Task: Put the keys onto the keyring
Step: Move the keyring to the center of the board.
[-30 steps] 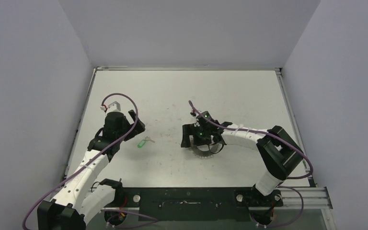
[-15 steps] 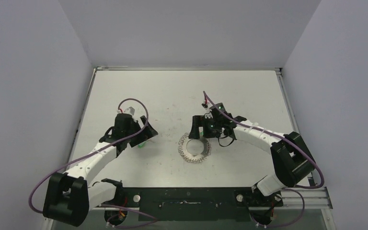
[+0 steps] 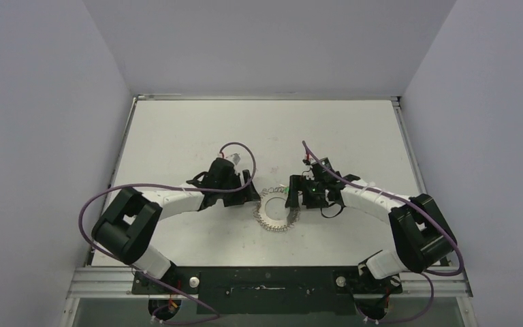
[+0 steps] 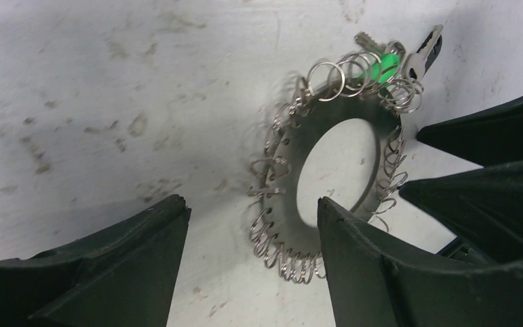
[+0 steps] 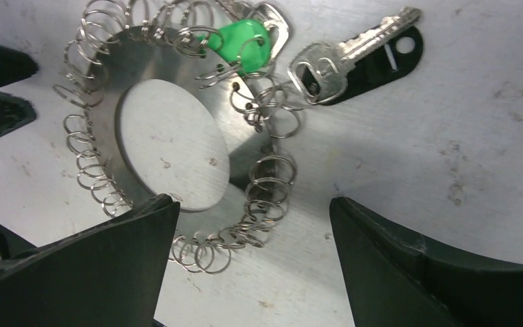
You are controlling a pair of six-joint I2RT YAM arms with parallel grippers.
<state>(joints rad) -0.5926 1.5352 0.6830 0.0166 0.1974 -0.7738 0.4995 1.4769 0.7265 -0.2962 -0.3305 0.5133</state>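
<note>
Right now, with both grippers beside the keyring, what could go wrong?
The left gripper and right gripper stand open on opposite sides of the keyring, close together: their fingers might collide. The keyring lies flat, so a closing finger may push it aside. The green key and silver key at its rim could be knocked away.

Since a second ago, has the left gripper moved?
Yes. The left gripper has swung right, away from the table's left edge, and now sits just left of the keyring.
</note>
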